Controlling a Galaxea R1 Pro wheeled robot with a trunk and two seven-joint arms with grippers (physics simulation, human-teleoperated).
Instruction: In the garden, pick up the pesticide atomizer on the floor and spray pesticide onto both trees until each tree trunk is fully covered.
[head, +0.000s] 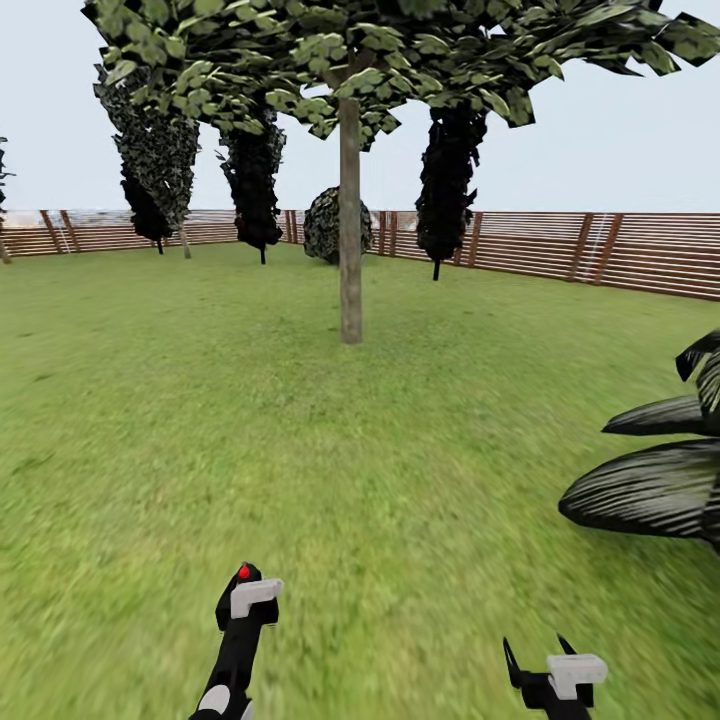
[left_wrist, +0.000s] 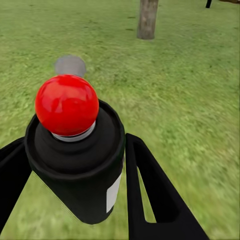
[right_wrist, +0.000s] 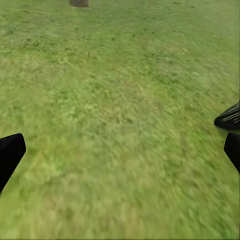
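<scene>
I'm looking over a wide green lawn (head: 300, 430) closed in by a brown slatted fence (head: 620, 255) under a pale sky. One tree (head: 349, 60) stands ahead of me, well apart from the arms, its straight grey-brown trunk (head: 350, 230) rising bare from the grass to a flat, blocky green canopy. Behind it, near the fence, I see several dark narrow conifers (head: 446, 180) and a rounded dark bush (head: 330, 225). Broad striped leaves of a low palm-like plant (head: 650, 485) reach in from my right.

My left pincer (head: 245, 600) is clamped around the pesticide atomizer (left_wrist: 80, 160): in the left wrist view the black can with its round red cap (left_wrist: 66, 105) sits between the two black fingers (left_wrist: 150, 190), which press against its sides. The foot of the trunk shows far beyond it across the grass.

My right pincer (head: 545, 660) hangs low over the lawn, spread wide with nothing between its fingertips (right_wrist: 10, 152); there is only blurred grass under it
</scene>
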